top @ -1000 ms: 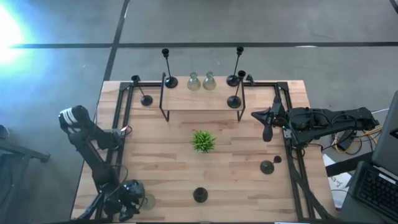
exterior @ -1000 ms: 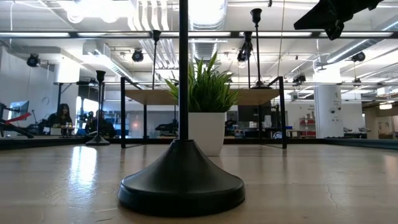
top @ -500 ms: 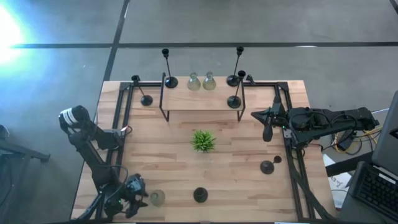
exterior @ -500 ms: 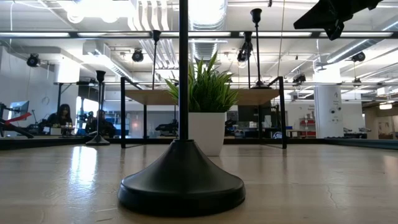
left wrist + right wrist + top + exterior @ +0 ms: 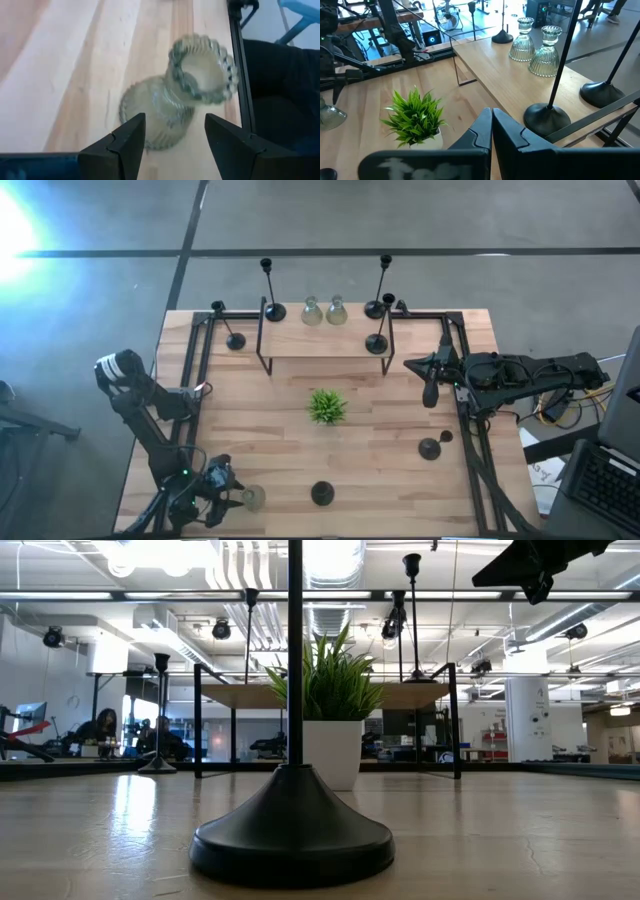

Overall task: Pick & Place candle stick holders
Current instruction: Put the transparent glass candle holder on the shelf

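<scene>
while blurred, the glass holder (image 5: 175,90) sits ahead of the left gripper's (image 5: 175,131) spread, empty fingers

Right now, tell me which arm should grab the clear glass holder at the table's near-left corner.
The left. The left gripper sits right beside the glass holder, and its wrist view shows the fingers open with the holder just ahead. The right gripper is shut, far across the table.
</scene>
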Tool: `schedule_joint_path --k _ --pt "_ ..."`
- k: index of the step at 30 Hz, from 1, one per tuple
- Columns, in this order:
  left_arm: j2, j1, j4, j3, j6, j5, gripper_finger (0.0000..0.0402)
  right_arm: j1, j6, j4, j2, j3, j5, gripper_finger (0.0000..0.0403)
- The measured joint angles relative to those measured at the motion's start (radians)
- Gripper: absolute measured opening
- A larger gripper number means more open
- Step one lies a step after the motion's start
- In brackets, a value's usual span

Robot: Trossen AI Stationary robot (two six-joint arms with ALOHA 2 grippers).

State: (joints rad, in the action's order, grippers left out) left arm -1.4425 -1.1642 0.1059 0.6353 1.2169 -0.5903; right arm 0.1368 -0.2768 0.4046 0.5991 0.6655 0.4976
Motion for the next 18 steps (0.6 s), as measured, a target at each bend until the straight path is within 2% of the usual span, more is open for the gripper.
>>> schedule_joint_path --k 10,18 --pt "0.000 0.010 -0.001 0.000 -0.110 -0.070 0.0209 0.000 0.000 0.000 0.000 0.000 0.000 0.0008" --pt "0.001 0.024 -0.028 0.000 -0.176 -0.070 0.0208 0.000 0.017 -0.005 0.000 0.000 0.004 0.0008"
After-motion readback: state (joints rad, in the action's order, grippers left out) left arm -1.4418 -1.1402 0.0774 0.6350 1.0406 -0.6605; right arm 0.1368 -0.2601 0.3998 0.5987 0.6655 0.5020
